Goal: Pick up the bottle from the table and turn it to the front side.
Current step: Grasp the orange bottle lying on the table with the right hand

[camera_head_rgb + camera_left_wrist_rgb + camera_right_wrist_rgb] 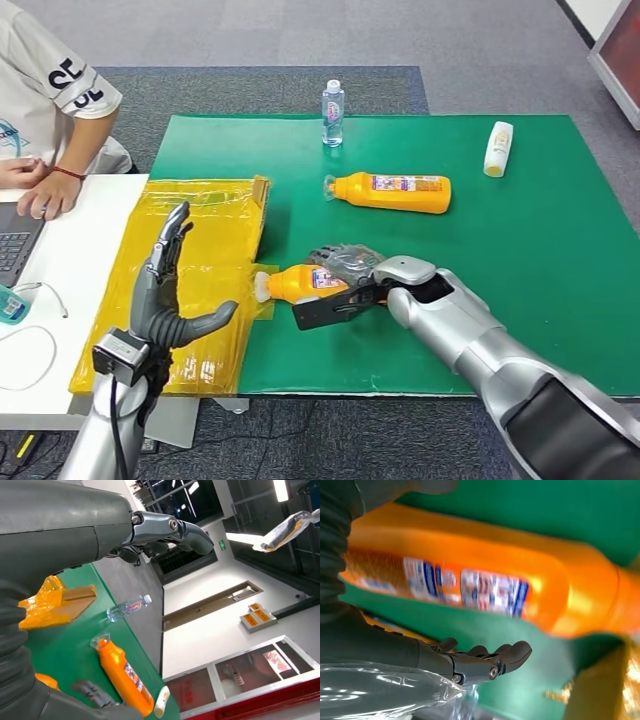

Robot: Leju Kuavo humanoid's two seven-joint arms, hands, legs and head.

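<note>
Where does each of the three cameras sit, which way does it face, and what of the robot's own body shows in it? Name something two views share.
Head view: high on the robot, facing forward and down at the green mat; both silver arms, the left hand raised, the right hand at the near orange bottle.
Left wrist view: behind the left hand, facing across the mat toward the room's far wall.
Right wrist view: behind the right hand, close on the near orange bottle.
Shared: head and left wrist views both show the far orange bottle and water bottle.

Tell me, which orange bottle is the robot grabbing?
The nearer orange bottle, the one lying by the yellow bag. The right robot hand is on it. The other orange bottle lies farther back, untouched.
</note>
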